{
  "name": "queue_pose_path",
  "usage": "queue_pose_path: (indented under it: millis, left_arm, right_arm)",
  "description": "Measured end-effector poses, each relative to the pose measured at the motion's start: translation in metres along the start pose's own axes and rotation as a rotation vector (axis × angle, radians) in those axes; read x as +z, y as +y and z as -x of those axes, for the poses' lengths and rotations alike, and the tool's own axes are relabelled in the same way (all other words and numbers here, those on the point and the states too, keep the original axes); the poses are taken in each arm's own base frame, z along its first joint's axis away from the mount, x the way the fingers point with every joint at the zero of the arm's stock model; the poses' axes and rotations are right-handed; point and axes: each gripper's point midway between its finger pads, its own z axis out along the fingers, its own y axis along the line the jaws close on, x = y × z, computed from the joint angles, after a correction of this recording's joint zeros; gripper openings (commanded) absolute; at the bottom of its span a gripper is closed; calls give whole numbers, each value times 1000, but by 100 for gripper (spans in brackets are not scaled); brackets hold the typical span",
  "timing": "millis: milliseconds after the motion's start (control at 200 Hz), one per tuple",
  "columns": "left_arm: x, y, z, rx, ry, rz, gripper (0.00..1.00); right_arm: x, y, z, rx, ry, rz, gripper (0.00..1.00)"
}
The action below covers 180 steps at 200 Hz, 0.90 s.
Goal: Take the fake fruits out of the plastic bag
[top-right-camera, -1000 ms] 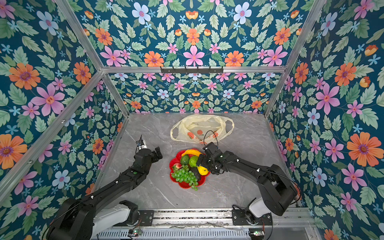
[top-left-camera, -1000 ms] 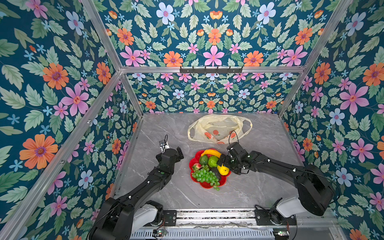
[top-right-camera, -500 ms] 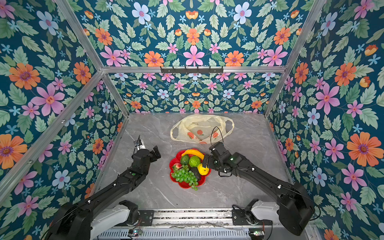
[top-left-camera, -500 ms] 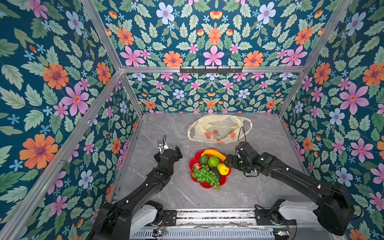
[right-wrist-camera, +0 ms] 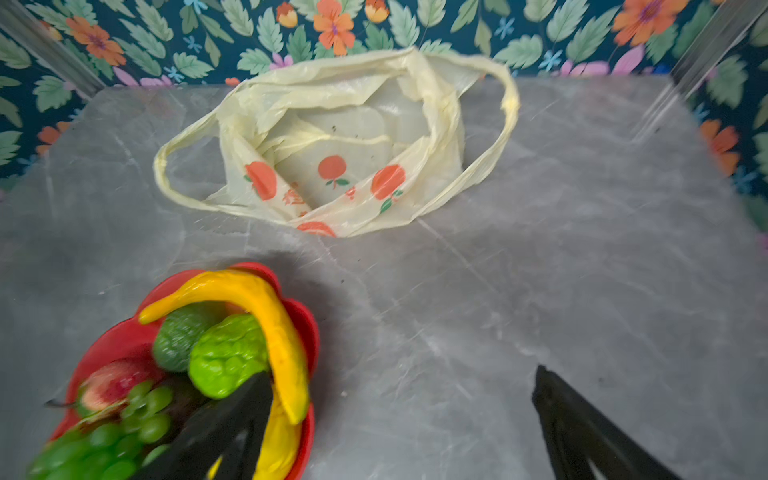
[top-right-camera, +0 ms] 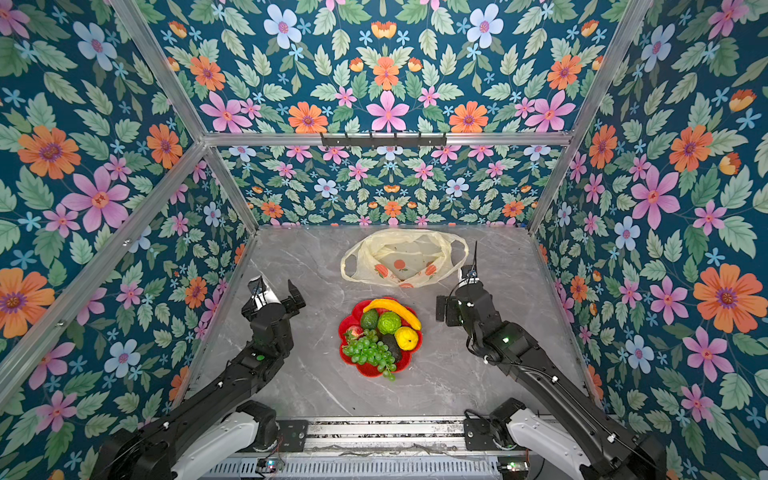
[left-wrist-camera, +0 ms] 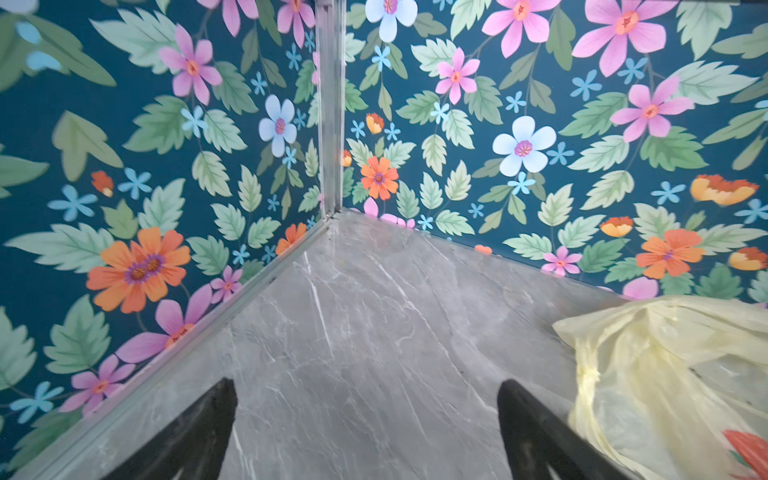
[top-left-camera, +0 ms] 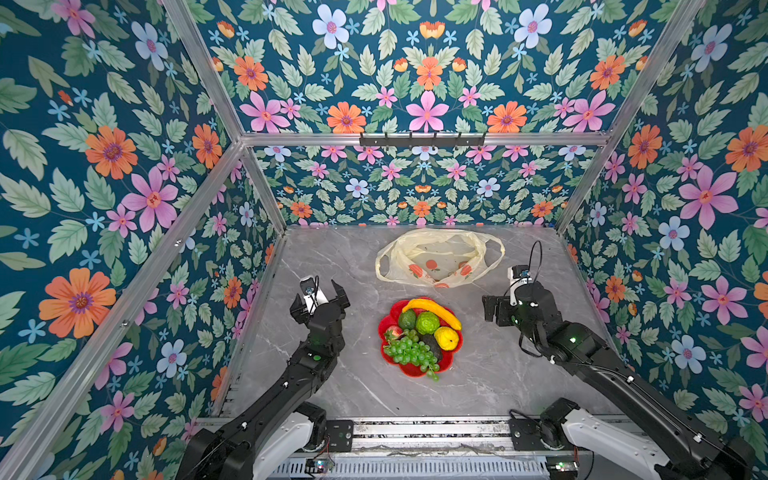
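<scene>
Finding the plastic bag [top-left-camera: 436,257] slumped flat at upper centre of both top views, on the grey table [top-left-camera: 332,257], with the mouth gaping and the loop handles [right-wrist-camera: 512,109] splayed to either side. Nothing solid to make out through the thin film in the right wrist view, only orange-red prints, so judged empty.

Seeing the fake fruits [top-left-camera: 419,332] heaped on a red plate [top-left-camera: 384,322] at mid-frame, just below the bag and apart from it. Banana [top-left-camera: 436,309] across the upper rim, avocado [top-left-camera: 407,319] and bumpy green fruit [top-left-camera: 427,323] beneath, lemon [top-left-camera: 446,337] at right, round reddish fruit at left. Darker avocado [top-left-camera: 431,347] tucked low, grapes [top-left-camera: 409,351] spilling over the lower edge.

Expecting the fruits to be light, hard-skinned and glossy, so prone to slipping or rolling out of a pinch. Best taken across the narrow part: banana at mid-length, round ones across the middle, grapes around the bulk of the bunch. Expecting the bag to be nearly weightless, limp and crinkly, and likely to drag along with anything lifted out of it. Best pinched at a handle loop or at the edge of the mouth.

Noting the left gripper [top-left-camera: 319,300] left of centre, jaws spread wide and empty, over bare table well apart from the plate. Noting the right gripper [top-left-camera: 490,309] right of centre, likewise spread and empty, near the plate's right side and touching nothing. Judging the task as good as done.
</scene>
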Motion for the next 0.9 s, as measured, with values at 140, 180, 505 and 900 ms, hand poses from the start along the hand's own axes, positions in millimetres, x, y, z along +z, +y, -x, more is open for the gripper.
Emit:
queue_pose_path:
  millis: [140,180,505,900]
  left_arm:
    - [5,16,-13,102,-45,81,100]
    - [10,24,-27,151,-28,110,100]
    - [42,46,-80,232,57,123,100]
    - [63,26,-112,217,97,-91,100]
  right_arm:
    - [16,-41,1,-7,-41,-128,99]
    - [24,-60,-7,16,-37,-177,99]
    - [82,-108,-92,2,61,-281,99]
    - [109,-121,-74,15,-123,-169,99]
